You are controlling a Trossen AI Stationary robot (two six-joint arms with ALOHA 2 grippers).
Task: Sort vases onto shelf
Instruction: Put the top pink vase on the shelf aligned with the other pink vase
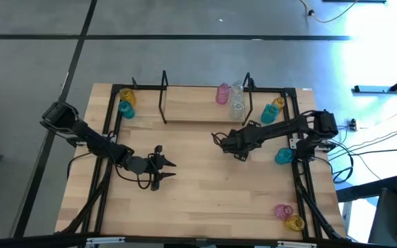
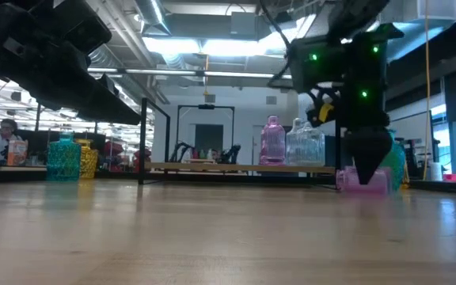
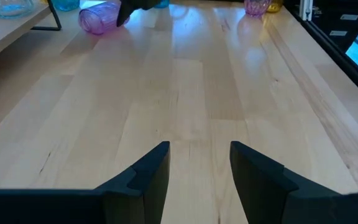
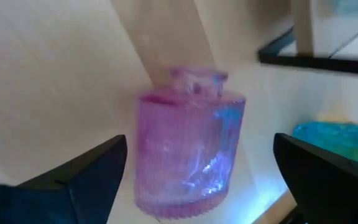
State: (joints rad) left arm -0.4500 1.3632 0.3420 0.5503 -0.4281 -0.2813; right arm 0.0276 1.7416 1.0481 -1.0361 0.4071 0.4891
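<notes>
The right gripper (image 4: 197, 174), fingers spread wide, brackets a pink vase (image 4: 188, 146) lying at centre frame. To grip well, centre both pads on its ribbed body before closing. The left gripper (image 3: 197, 168), fingers apart and empty, waits lower left of the shelf (image 1: 198, 110).

On the light-wood shelf (image 1: 198, 105) stand a pink vase (image 1: 222, 94) and two clear vases (image 1: 237, 98). Just beside the shelf lies a ribbed pink-violet vase (image 4: 188, 142); past its ends, teal and yellow ones.
</notes>
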